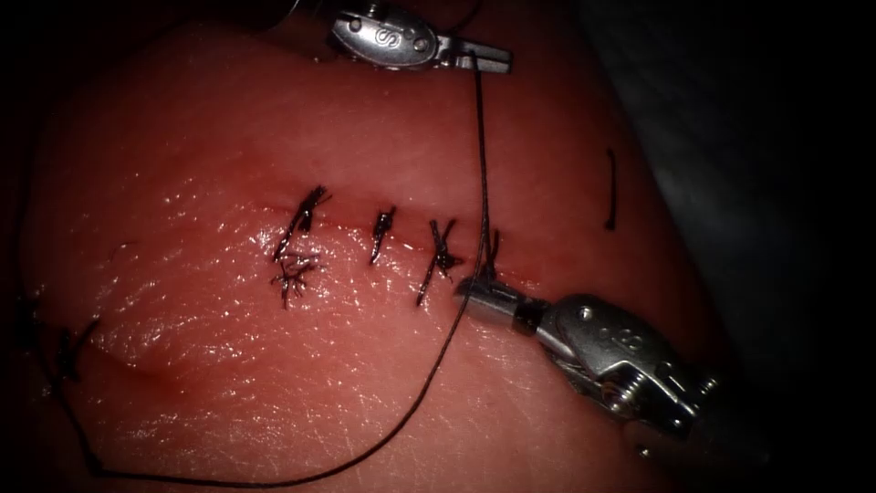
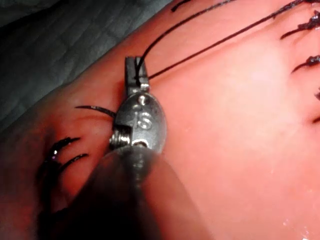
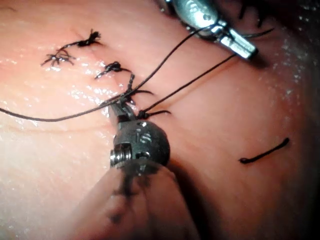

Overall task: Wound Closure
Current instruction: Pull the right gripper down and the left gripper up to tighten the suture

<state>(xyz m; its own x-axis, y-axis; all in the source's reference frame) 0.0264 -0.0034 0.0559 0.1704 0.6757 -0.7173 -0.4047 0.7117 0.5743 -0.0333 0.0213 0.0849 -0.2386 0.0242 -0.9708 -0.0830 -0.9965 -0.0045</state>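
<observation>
The left tool (image 1: 479,57) sits behind the cut (image 1: 401,233), the right tool (image 1: 474,294) at its right end, thread (image 1: 481,155) between them. A loose thread piece (image 1: 610,190) lies farther right.

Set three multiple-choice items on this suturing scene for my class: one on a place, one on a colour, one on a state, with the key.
1. The loose cut end of thread lies: A) right of the cut; B) left of the cut; C) in an end effector.
2. The thread is: A) white; B) dark; C) green.
3. The left end effector is: A) open, empty; B) shut on tissue; C) shut on the thread.
Key: 1 A, it rests on the tissue past the cut's right end; 2 B, it runs black against the tissue; 3 C, thread leaves its closed tip toward the right end effector, which also grips thread at the cut.
</observation>
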